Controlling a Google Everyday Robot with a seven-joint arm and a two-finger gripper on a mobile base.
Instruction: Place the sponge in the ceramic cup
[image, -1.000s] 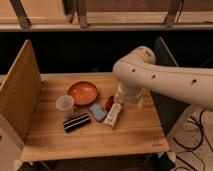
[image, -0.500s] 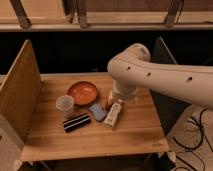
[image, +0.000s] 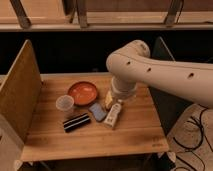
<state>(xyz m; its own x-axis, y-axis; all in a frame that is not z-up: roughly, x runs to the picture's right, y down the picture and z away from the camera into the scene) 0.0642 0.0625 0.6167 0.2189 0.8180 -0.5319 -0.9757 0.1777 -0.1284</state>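
Note:
The sponge (image: 97, 111), a small blue-grey pad, lies flat on the wooden table (image: 135, 135) near its middle. To its left stands the ceramic cup (image: 65, 103), pale and round, with nothing showing inside it. My gripper (image: 110, 100) hangs under the thick white arm (image: 150, 70), just above and to the right of the sponge, and its fingers are mostly hidden by the wrist. It holds nothing that I can see and is apart from the sponge.
An orange-red shallow bowl (image: 83, 92) sits behind the cup. A black white-striped block (image: 76, 122) lies in front of the cup. A white bottle (image: 114, 114) lies just right of the sponge. A tall wooden panel (image: 19, 90) walls the table's left side.
The arm has swung a little to the left over the table, bringing the wrist closer to the sponge. The objects on the table have not moved.

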